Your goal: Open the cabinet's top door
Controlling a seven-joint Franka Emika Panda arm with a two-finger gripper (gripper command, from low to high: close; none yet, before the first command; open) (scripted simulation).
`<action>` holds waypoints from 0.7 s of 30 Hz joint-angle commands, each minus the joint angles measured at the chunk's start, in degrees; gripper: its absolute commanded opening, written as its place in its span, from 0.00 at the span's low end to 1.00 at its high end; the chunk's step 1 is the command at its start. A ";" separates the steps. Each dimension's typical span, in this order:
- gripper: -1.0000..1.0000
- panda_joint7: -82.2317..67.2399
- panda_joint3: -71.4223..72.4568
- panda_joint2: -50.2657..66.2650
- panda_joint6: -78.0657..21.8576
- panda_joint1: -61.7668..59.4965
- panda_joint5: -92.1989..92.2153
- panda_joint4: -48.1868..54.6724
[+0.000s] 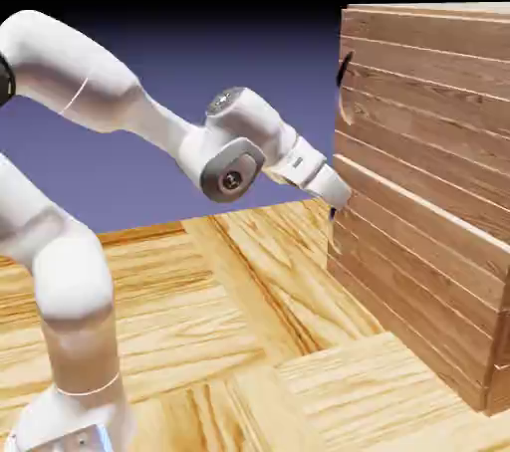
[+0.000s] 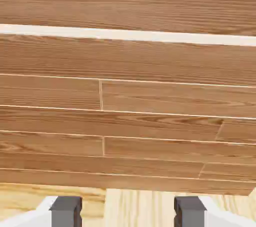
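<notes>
Exterior view. The white arm (image 1: pixel 120 102) rises from the lower left and reaches to the right, its wrist bent so that the tool (image 1: pixel 334 203) points at the front of the cabinet (image 1: pixel 428 241). The cabinet, a large box of horizontal reddish-brown planks, fills the right side of the picture and stands on the light parquet counter (image 1: pixel 249 340). The top door (image 1: pixel 418 102) is the upper plank panel; it lies flush with the cabinet's front, closed. Its small dark curved handle (image 1: pixel 343 70) sits at the panel's left edge, near the top. The tool is well below that handle, out in front of the cabinet with a clear gap to it, at about the line where the upper panel meets the lower one. The fingers are too small here to show how far apart they stand.

Hand view. Plank boards of the cabinet (image 2: pixel 128 121) fill nearly the whole picture, with a pale seam (image 2: pixel 128 35) crossing near the top. A strip of light counter (image 2: pixel 130 206) shows along the bottom. The two grey fingertips (image 2: pixel 65 210) of the tool (image 2: pixel 127 211) stand at the bottom edge, wide apart, with nothing between them. No handle appears in this view.
</notes>
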 commanded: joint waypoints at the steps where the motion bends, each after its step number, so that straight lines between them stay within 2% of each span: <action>1: 0.50 2.23 1.54 -0.70 0.07 -1.39 2.50 0.97; 21: 0.50 46.76 32.21 -14.59 1.55 -29.05 52.34 20.41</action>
